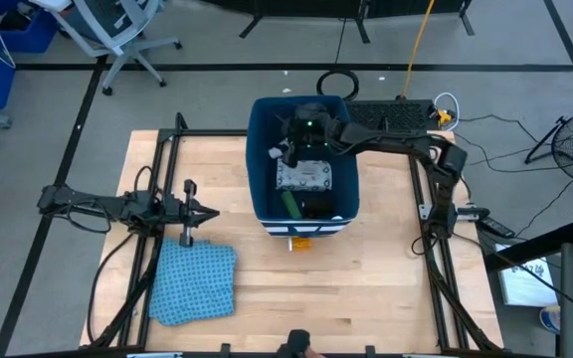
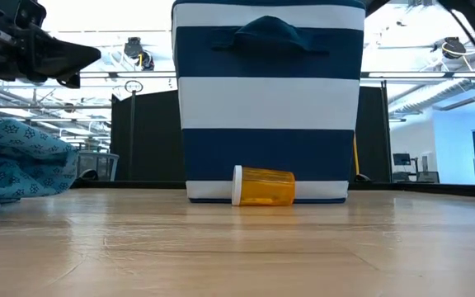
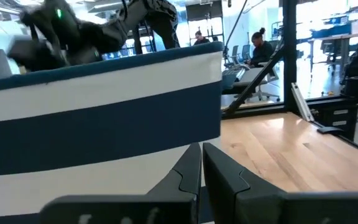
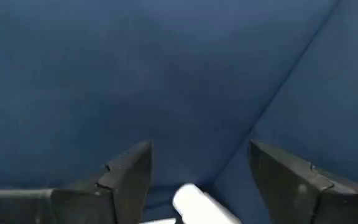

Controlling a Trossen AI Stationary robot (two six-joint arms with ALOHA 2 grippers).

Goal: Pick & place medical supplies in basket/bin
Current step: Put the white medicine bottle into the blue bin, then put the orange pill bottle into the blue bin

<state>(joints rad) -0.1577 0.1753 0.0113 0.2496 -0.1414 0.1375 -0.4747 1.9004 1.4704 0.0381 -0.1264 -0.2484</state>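
Observation:
The deep dark-blue bin with white stripes stands mid-table. Inside it lie a flat pale packet, a green block and a small white piece. My right gripper is down inside the bin's far part, open. A white rounded piece shows between its fingers with a gap on each side. An orange white-capped vial lies on its side on the table against the bin's near base. My left gripper waits shut, left of the bin.
A crumpled blue patterned cloth lies on the table's near left, just nearer than my left gripper. Black frame rails run along the table's left and right sides. Bare wood spreads near and right of the bin.

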